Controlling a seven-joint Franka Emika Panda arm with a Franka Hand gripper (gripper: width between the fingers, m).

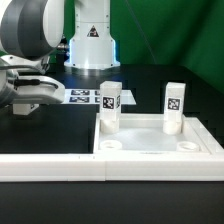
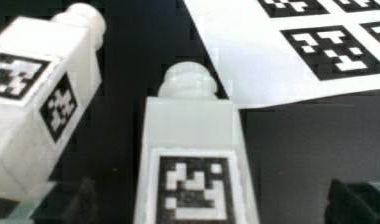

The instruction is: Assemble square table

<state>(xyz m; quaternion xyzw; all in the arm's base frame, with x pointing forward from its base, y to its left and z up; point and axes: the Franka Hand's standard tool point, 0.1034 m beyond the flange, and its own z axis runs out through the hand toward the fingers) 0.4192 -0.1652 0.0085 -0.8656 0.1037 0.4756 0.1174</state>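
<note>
The white square table top (image 1: 150,150) lies at the front, toward the exterior view's right. Two white tagged legs (image 1: 108,106) (image 1: 173,108) stand upright in its far corners. In the wrist view, two more legs lie on the black table. One leg (image 2: 192,140) points away between my fingers and the other leg (image 2: 45,85) lies beside it. My gripper (image 2: 205,208) is open and straddles the middle leg, with a dark gap on each side of it. In the exterior view the gripper (image 1: 28,104) is low at the left edge, and the lying legs are mostly hidden there.
The marker board (image 2: 293,45) lies flat just beyond the lying legs, also visible as the marker board (image 1: 85,97) behind the table top. A long white fence bar (image 1: 50,165) runs along the front. The robot base (image 1: 92,40) stands at the back.
</note>
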